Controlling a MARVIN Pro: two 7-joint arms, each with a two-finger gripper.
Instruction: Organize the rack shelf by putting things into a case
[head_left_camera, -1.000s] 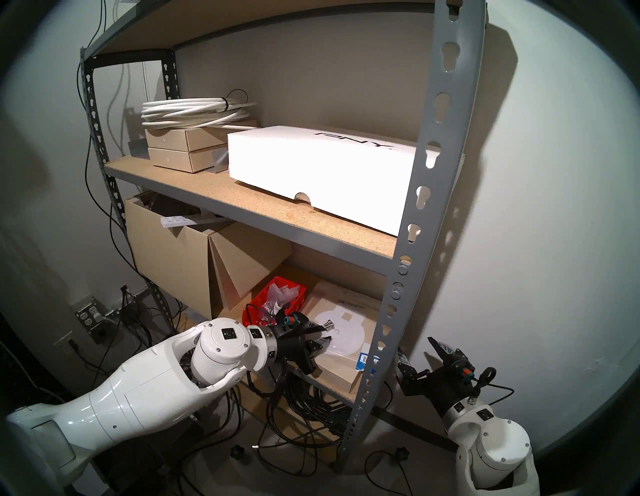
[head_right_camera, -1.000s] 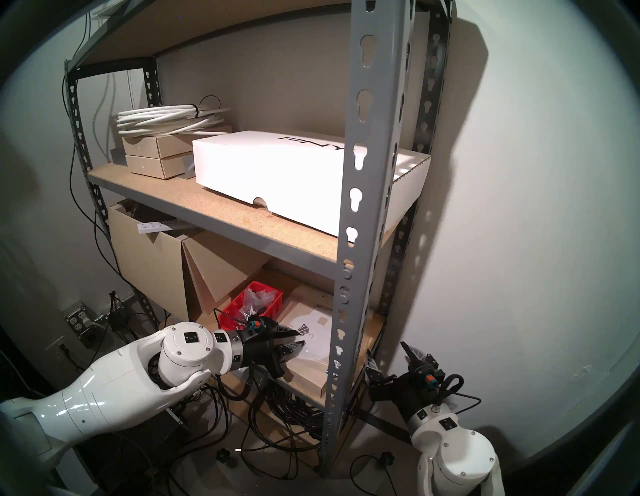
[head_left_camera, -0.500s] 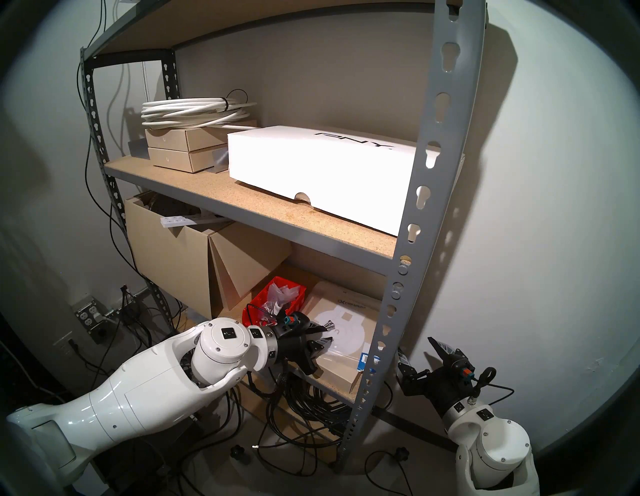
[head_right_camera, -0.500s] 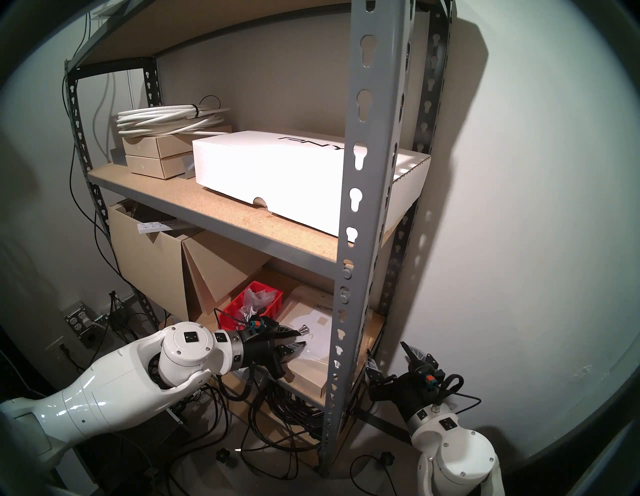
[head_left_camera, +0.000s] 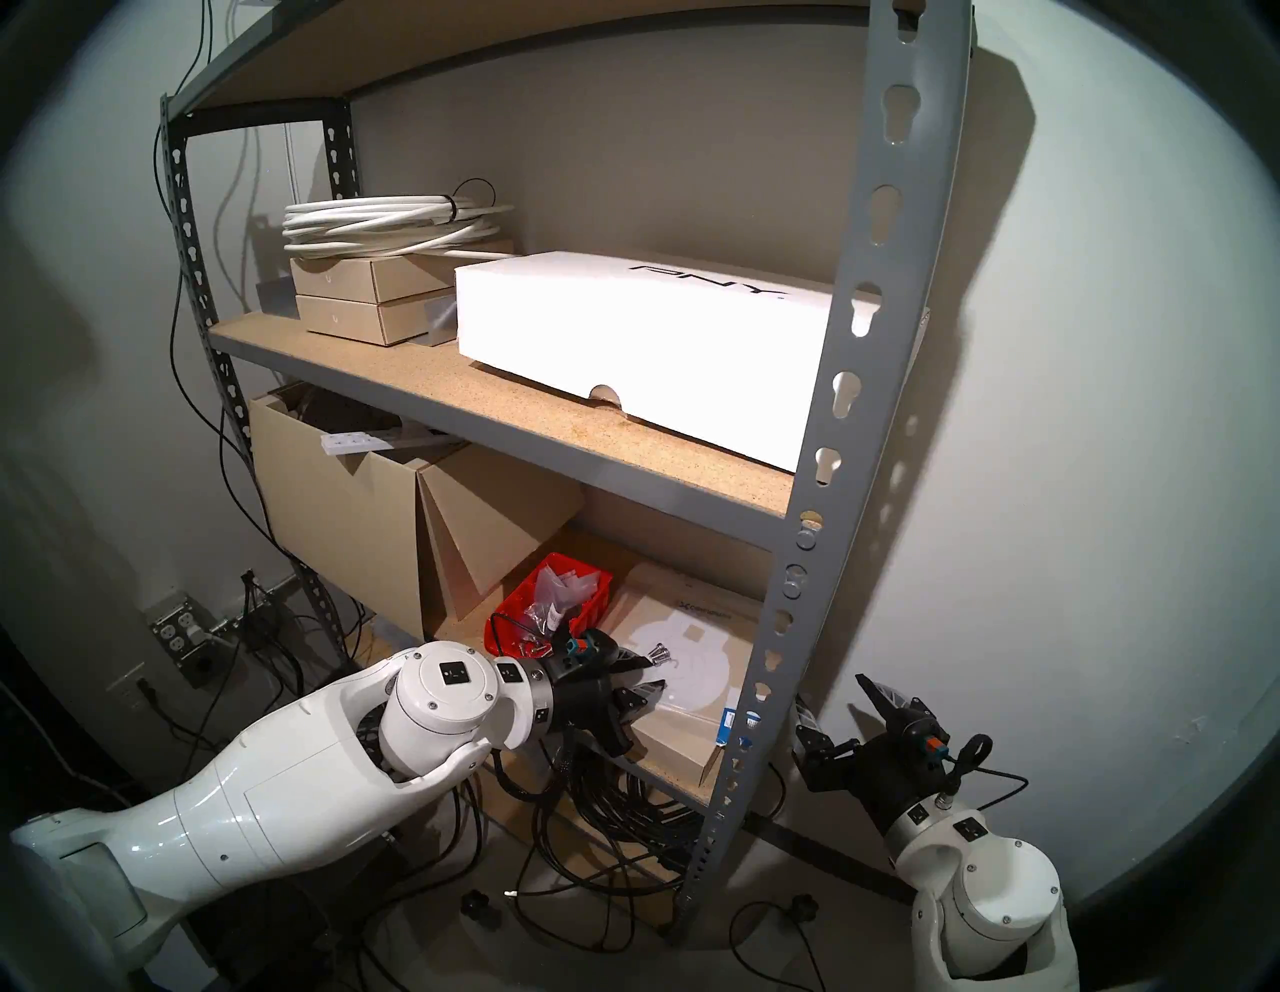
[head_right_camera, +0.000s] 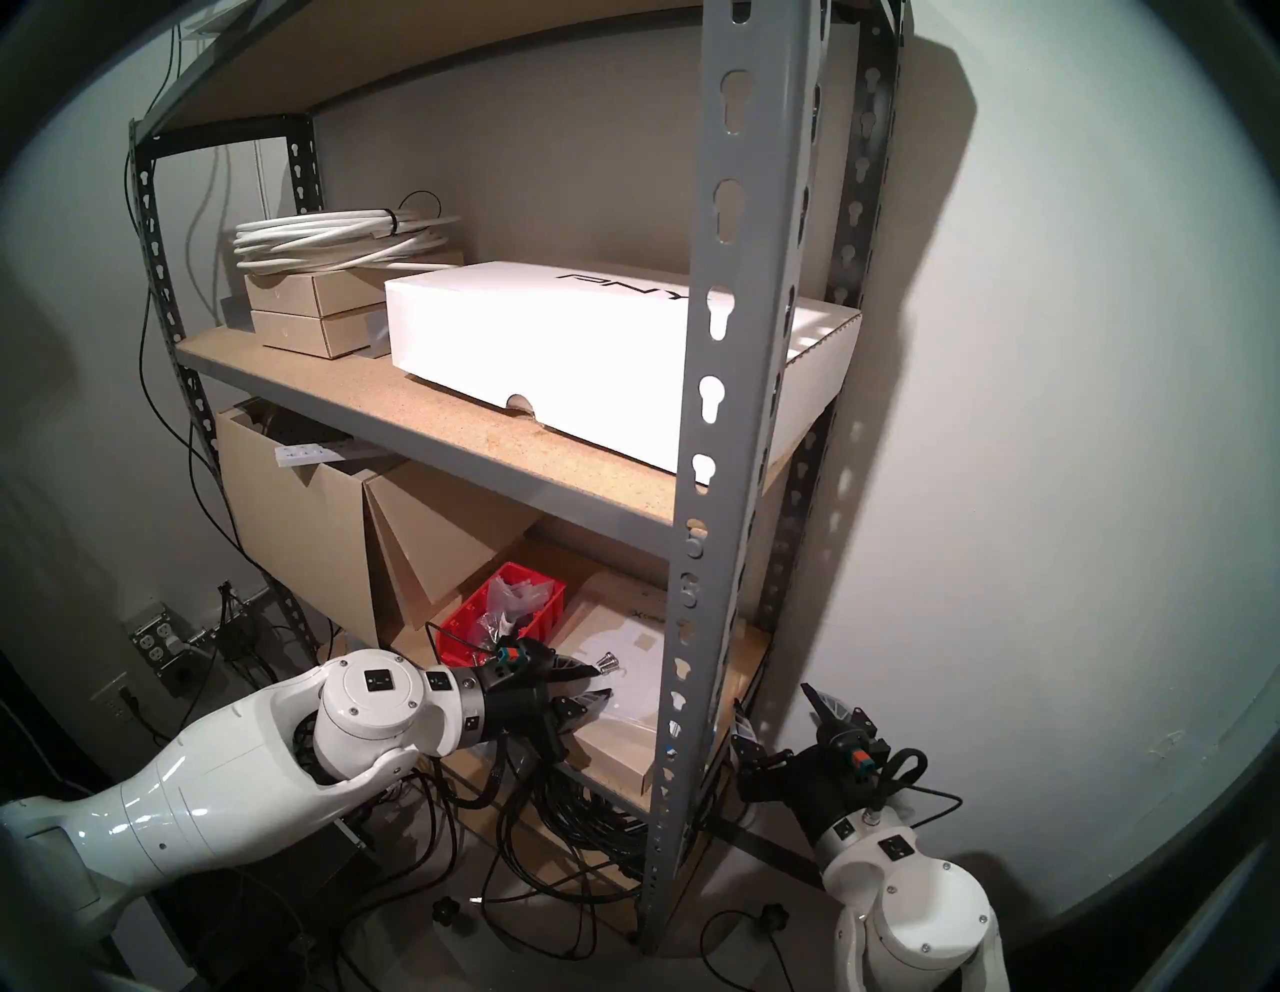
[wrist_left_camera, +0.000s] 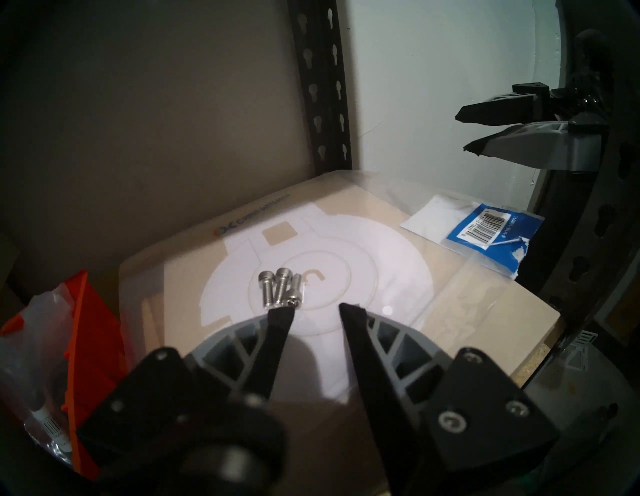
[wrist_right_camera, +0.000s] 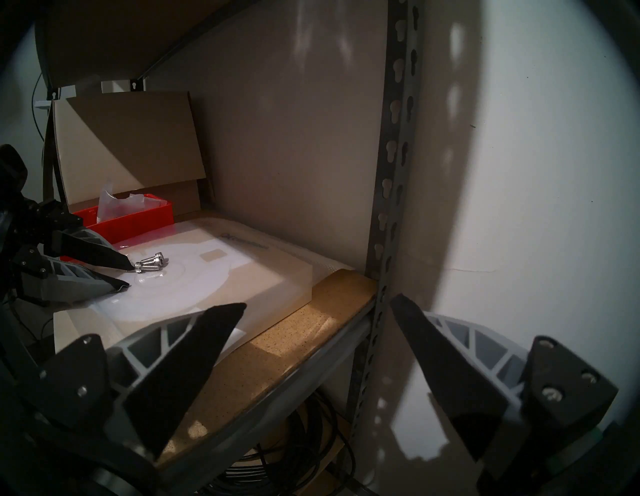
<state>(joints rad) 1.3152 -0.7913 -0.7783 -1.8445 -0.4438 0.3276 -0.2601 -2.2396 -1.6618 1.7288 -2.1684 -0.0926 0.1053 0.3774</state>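
Three small silver screws (wrist_left_camera: 280, 289) (head_left_camera: 658, 651) (head_right_camera: 608, 661) (wrist_right_camera: 152, 262) lie bunched together on a flat tan box (wrist_left_camera: 450, 311) wrapped in clear plastic, on the low board of the grey rack shelf (head_left_camera: 831, 415). My left gripper (wrist_left_camera: 317, 313) (head_left_camera: 654, 675) (head_right_camera: 602, 680) (wrist_right_camera: 128, 276) is open and empty, its tips just short of the screws, one fingertip (wrist_left_camera: 282, 315) nearly touching them. The red case (head_left_camera: 516, 599) (head_right_camera: 464, 623) (wrist_left_camera: 86, 311) (wrist_right_camera: 138, 221) stands to the left of the flat box with clear bags in it. My right gripper (wrist_right_camera: 318, 303) (head_left_camera: 834, 706) (head_right_camera: 772, 703) (wrist_left_camera: 462, 133) hangs open and empty outside the rack's front right upright.
A big open cardboard box (head_left_camera: 346, 512) stands left of the case. On the upper board sit a white PNY box (head_left_camera: 623, 332), two small tan boxes (head_left_camera: 346, 298) and a white cable coil (head_left_camera: 388, 222). Black cables (head_left_camera: 609, 810) pile under the low board. A blue-labelled bag (wrist_left_camera: 485, 228) lies on the flat box.
My left wrist has sunk and drawn back a little, and its jaws have spread very slightly. The tips stay just short of the screws. The right arm has not moved.
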